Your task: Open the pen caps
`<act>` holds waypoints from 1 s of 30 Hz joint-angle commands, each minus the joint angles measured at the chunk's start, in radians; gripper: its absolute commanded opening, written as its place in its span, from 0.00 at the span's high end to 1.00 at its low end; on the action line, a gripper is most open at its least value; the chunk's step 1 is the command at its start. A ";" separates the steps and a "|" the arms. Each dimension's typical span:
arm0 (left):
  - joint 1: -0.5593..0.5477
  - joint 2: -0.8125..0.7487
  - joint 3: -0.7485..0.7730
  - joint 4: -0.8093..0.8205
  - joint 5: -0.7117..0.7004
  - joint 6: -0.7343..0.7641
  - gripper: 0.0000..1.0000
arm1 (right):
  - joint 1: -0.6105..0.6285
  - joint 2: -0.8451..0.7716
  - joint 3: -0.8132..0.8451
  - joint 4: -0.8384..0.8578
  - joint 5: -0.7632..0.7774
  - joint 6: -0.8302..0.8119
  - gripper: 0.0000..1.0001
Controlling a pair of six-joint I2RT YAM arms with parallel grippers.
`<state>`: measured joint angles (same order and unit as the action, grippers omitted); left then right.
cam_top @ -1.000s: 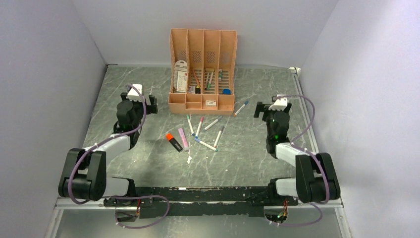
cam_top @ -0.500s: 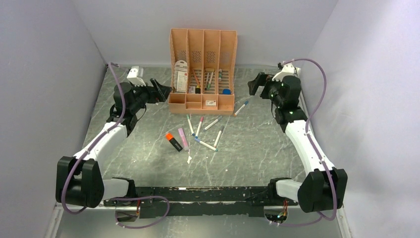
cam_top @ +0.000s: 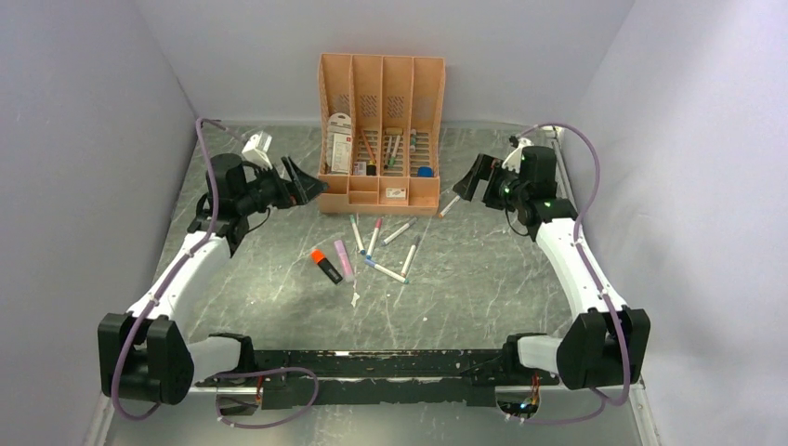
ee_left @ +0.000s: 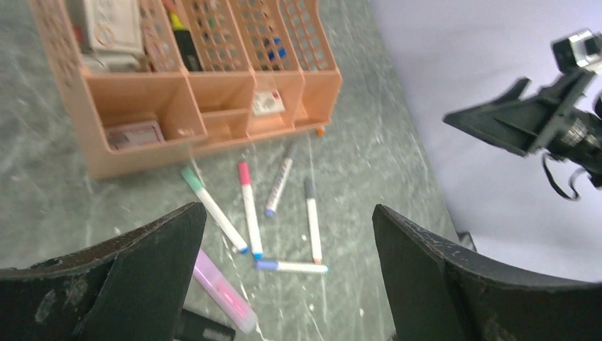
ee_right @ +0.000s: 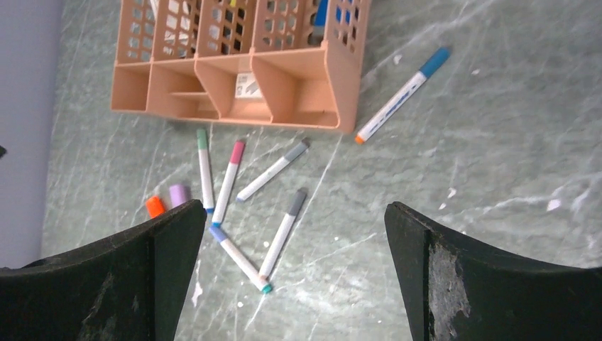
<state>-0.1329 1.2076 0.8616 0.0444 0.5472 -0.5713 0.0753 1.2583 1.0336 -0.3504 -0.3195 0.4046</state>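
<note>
Several pen caps (cam_top: 377, 224) | between left end effector (cam_top: 307, 186), right end effector (cam_top: 467, 181) | untouched

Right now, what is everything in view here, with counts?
desk organizer: one, peach, back centre of the table, stationery inside.
slim markers: six, white with green, pink, grey and blue caps, five clustered before the organizer, one by its right corner.
highlighters: two, one black with orange cap, one lilac, left of the cluster.
left end effector: one, black, open, left of the organizer.
right end effector: one, black, open, right of the organizer.
</note>
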 commanded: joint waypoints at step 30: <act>-0.018 -0.243 0.015 -0.486 0.066 0.114 0.01 | 0.116 0.555 0.319 -0.159 0.582 0.103 0.31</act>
<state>-0.1459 1.0000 0.8871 -0.3862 0.6628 -0.4789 0.1852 1.7676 1.3052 -0.4812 0.1871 0.5152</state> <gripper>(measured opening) 0.992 0.700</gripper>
